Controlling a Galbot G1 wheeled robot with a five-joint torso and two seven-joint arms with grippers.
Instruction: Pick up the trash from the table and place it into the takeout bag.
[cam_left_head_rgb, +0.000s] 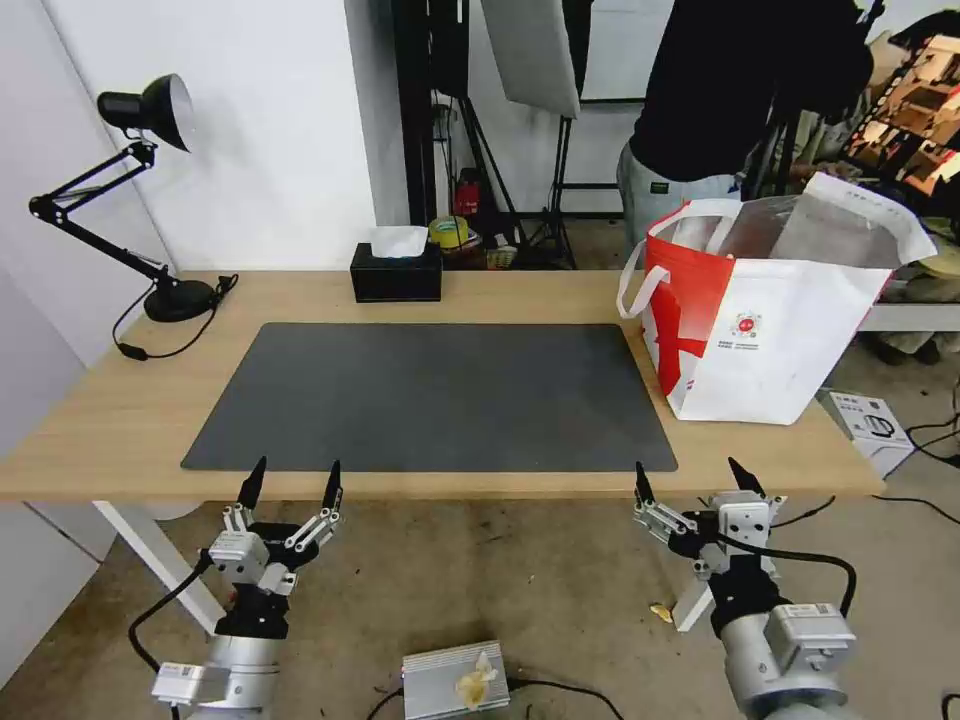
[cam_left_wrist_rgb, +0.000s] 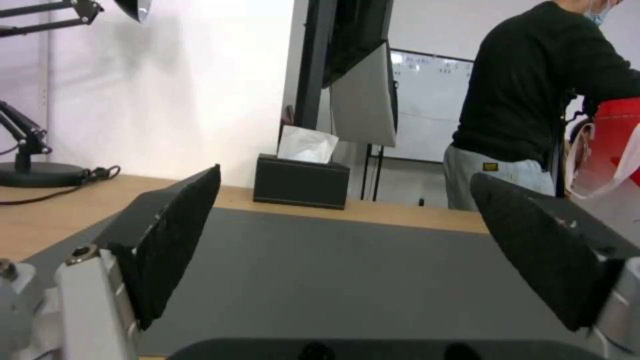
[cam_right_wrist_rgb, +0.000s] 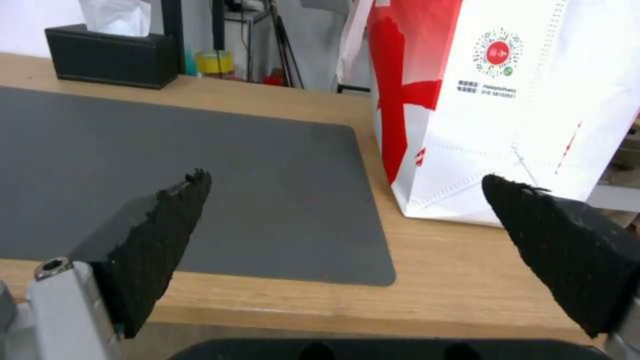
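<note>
The white and red takeout bag (cam_left_head_rgb: 762, 330) stands upright on the right end of the table (cam_left_head_rgb: 120, 400), its mouth open and the foil lining showing; its side (cam_right_wrist_rgb: 507, 100) is close in the right wrist view. The trash is out of view. My left gripper (cam_left_head_rgb: 292, 480) hangs open just off the table's near edge at the left, with nothing between its fingers (cam_left_wrist_rgb: 170, 240). Off the near edge at the right, in front of the bag, my right gripper (cam_left_head_rgb: 692, 476) is open and empty too, fingers (cam_right_wrist_rgb: 157, 235) spread wide.
A dark grey mat (cam_left_head_rgb: 430, 395) covers the table's middle. A black tissue box (cam_left_head_rgb: 396, 270) sits at the far edge, a black desk lamp (cam_left_head_rgb: 150, 200) at the far left. A person stands behind the bag. A metal box (cam_left_head_rgb: 455, 680) lies on the floor.
</note>
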